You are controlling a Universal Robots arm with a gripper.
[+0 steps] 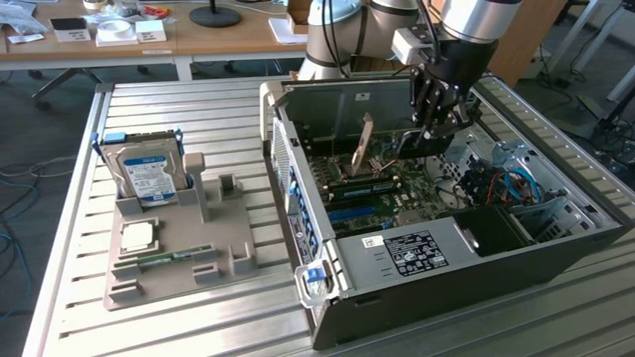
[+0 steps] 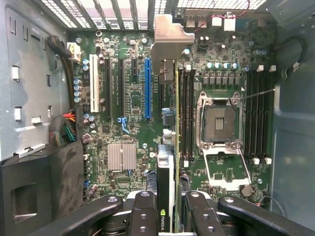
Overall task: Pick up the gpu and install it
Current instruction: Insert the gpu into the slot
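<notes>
One gpu [image 2: 165, 189] gripped over the motherboard [image 2: 123, 98]

The gpu hangs edge-on between the fingers of the end effector [image 2: 170, 209], which is closed on the card's near end. In the wrist view its black face with a green logo sits by the fingers. A green board edge runs away from them, and the pale metal bracket [image 2: 170, 37] lies at the far end, by the vented rear wall of the case. The card is held above the board, not seated: the long blue slot [image 2: 147, 88] beside it shows uncovered along its whole length. On the card's other side run the black memory slots [image 2: 187, 113], then the CPU socket [image 2: 219, 123] with its frame swung open.

In the exterior view the end effector reaches down into the open case [image 1: 516, 253], which lies on its side on the slatted metal tabletop [image 1: 198, 104]. Toward the exterior view's left, well apart from the case, a grey holder [image 1: 189, 279] carries an upright hard drive [image 1: 147, 175], a CPU [image 1: 137, 236] lying flat and a memory stick [image 1: 174, 258].
</notes>
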